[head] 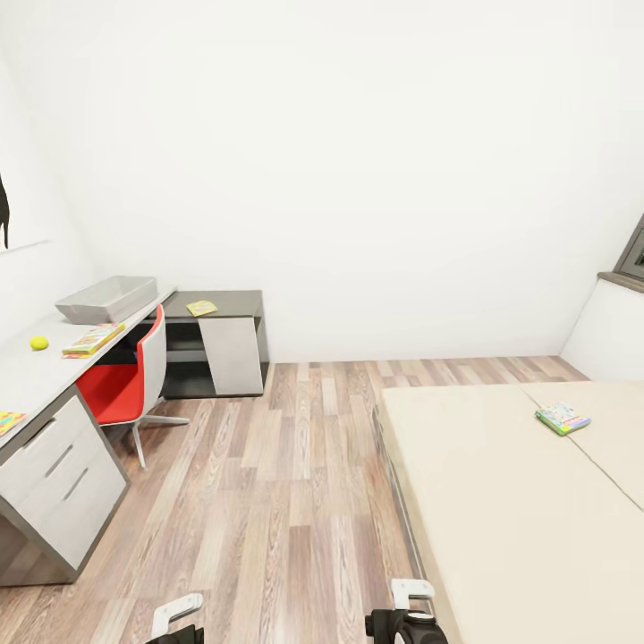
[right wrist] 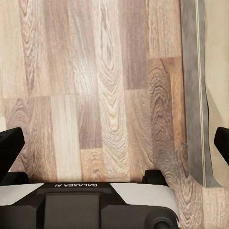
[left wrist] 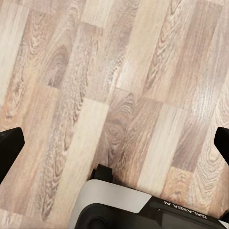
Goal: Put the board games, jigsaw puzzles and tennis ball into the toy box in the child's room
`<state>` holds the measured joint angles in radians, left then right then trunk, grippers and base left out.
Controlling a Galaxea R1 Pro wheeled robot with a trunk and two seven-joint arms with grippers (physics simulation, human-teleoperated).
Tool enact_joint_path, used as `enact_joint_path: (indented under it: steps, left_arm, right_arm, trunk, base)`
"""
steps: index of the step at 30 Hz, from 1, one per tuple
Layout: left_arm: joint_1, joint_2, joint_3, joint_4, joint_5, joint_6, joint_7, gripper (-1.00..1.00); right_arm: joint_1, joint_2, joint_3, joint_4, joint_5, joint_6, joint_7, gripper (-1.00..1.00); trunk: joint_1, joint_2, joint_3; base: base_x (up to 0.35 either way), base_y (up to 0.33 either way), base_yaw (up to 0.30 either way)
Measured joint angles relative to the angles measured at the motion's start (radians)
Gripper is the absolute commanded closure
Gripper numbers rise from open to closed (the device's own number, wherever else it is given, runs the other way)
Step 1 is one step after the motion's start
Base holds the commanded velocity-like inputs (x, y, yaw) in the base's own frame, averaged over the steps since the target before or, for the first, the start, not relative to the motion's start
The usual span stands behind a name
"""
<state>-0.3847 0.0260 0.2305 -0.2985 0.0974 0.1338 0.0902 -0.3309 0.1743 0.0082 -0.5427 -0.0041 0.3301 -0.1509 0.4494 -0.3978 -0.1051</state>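
Along the left wall stands the table [head: 36,371]. On its far end sits the light grey toy box [head: 107,298]. The tennis ball [head: 38,343] lies nearer, beside a flat colourful board game [head: 92,339]. A multicoloured jigsaw puzzle [head: 9,420] shows at the table's near edge. On the bed [head: 501,501] at the right lies a green-edged board game [head: 563,418]. My left gripper [left wrist: 114,148] and right gripper [right wrist: 114,145] both hang open over the wood floor, holding nothing.
A red and white chair [head: 121,385] stands at the table. Beyond it a lower dark grey desk [head: 228,304] carries a thin yellow square [head: 201,308]. Wood floor [head: 286,465] runs between table and bed. The bed's grey frame [right wrist: 193,95] is close to my right arm.
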Motion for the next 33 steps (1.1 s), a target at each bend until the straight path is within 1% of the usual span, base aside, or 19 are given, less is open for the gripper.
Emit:
enact_joint_path:
  steps: [6,14,26,33]
  left_arm:
    - [0.000,0.000,0.000,0.000,0.000,0.000,0.000,-1.00]
    - [0.000,0.000,0.000,0.000,0.000,0.000,0.000,-1.00]
    - [0.000,0.000,0.000,0.000,0.000,0.000,0.000,-1.00]
    - [0.000,0.000,0.000,0.000,0.000,0.000,0.000,-1.00]
  right_arm:
    - [0.000,0.000,0.000,0.000,0.000,0.000,0.000,-1.00]
    - [0.000,0.000,0.000,0.000,0.000,0.000,0.000,-1.00]
    - [0.000,0.000,0.000,0.000,0.000,0.000,0.000,-1.00]
    - [0.000,0.000,0.000,0.000,0.000,0.000,0.000,-1.00]
  trunk:
    - [0.000,0.000,0.000]
    - [0.000,0.000,0.000]
    - [0.000,0.000,0.000]
    - [0.000,0.000,0.000]
  base:
    - [0.000,-0.029,0.000]
    - [0.000,-0.154,0.000]
    - [0.000,-0.020,0.000]
    - [0.000,-0.187,0.000]
